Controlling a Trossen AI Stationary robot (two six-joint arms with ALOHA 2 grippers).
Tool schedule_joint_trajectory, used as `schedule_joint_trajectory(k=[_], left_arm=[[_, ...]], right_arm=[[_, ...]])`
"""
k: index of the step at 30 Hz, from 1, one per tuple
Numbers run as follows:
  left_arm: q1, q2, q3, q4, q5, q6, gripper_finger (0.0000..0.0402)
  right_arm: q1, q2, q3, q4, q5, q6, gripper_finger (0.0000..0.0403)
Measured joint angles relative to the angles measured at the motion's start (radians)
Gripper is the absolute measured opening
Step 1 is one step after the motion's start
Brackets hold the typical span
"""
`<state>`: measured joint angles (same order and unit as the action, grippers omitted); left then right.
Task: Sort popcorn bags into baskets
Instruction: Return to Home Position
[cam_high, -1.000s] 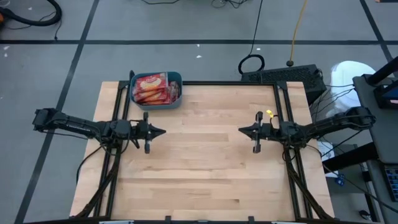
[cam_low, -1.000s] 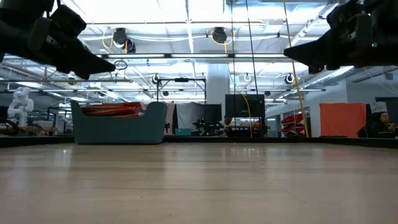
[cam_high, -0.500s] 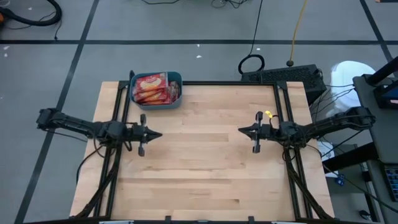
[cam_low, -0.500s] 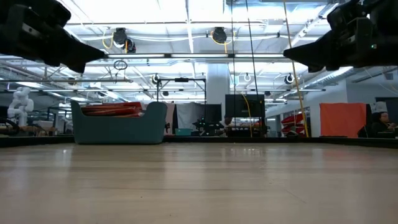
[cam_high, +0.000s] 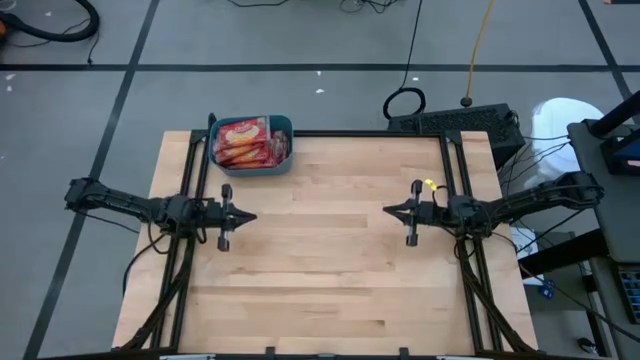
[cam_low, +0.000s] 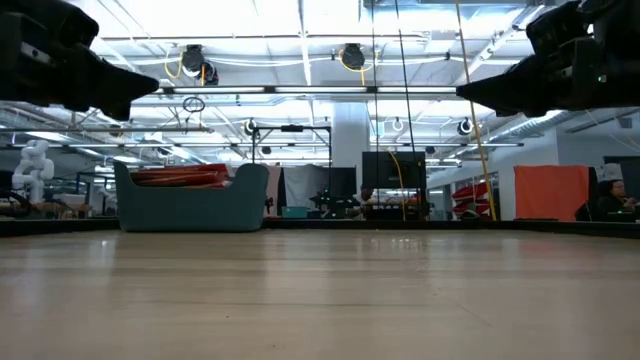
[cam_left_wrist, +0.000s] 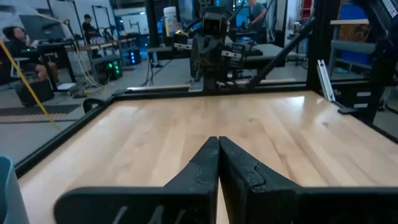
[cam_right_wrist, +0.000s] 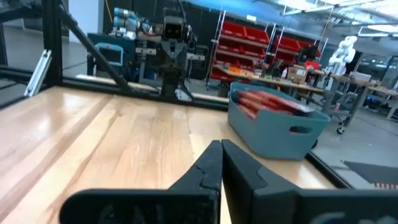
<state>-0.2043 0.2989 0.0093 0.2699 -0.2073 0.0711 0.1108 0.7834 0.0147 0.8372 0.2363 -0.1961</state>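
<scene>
The wooden table (cam_high: 330, 280) stretches away toward the blue bin (cam_high: 287, 158). Nearer than the bin and just to its near side, the left gripper (cam_high: 250, 214) hangs above the boards. Its two fingers (cam_left_wrist: 205, 163) are pressed together with nothing between them. Well apart from the bin, across the table, the right gripper (cam_high: 388, 209) points toward the left one, its tips likewise together and empty. The bin itself sits at the table's far left corner. The red popcorn bags (cam_high: 242, 141) are piled inside it, up to the rim.
</scene>
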Motion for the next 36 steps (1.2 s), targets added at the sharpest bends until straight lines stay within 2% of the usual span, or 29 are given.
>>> schedule_joint_trajectory(k=[8,24,31,36], left_arm=[[0.001,-0.022,0.0,-0.053,0.0,0.051,0.0008],[0.001,-0.298,0.0,-0.201,-0.001,0.088,0.0014],[0.046,-0.296,0.001,-0.201,-0.009,0.101,0.0007],[0.085,-0.296,0.001,-0.222,0.029,0.091,0.0008]], right_arm=[[0.001,-0.06,0.0,-0.111,-0.001,0.023,0.0],[0.002,-0.461,0.0,-0.487,-0.002,0.06,0.0],[0.002,-0.566,0.0,-0.595,-0.004,0.071,0.0],[0.002,-0.599,-0.001,-0.65,-0.004,0.049,0.0]])
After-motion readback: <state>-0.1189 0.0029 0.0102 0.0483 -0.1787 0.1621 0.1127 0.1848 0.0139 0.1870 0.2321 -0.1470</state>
